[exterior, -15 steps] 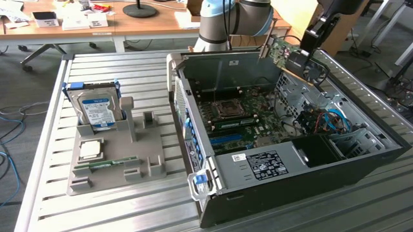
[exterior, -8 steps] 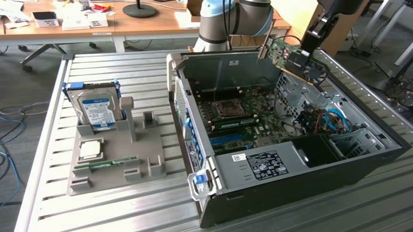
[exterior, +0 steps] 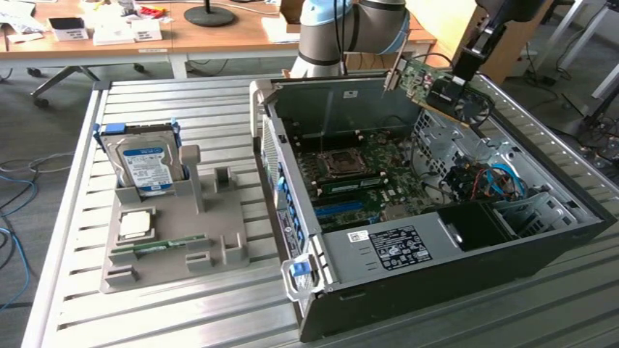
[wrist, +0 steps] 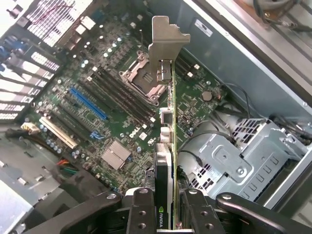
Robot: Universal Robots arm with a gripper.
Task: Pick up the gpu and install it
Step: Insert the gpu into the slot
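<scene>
My gripper point(exterior: 457, 81) is shut on the gpu point(exterior: 433, 81), a green card with a dark face and a silver bracket, and holds it in the air above the far rim of the open computer case point(exterior: 541, 246). In the wrist view the gpu point(wrist: 168, 141) shows edge-on between my fingers point(wrist: 141, 209), with its bracket point(wrist: 165, 44) pointing away from the gripper point(wrist: 166, 217). Beneath it lies the motherboard point(wrist: 112, 117) with a blue slot point(wrist: 87, 103) and the CPU socket point(wrist: 141, 78). The card hangs apart from the board.
On the exterior view's left, a grey holder tray point(exterior: 227, 217) carries an upright hard drive point(exterior: 145, 163), a CPU point(exterior: 135, 223) and a RAM stick point(exterior: 159, 246). Cables point(exterior: 488, 181) and drive cages fill the case's right side. The robot base point(exterior: 334, 36) stands behind the case.
</scene>
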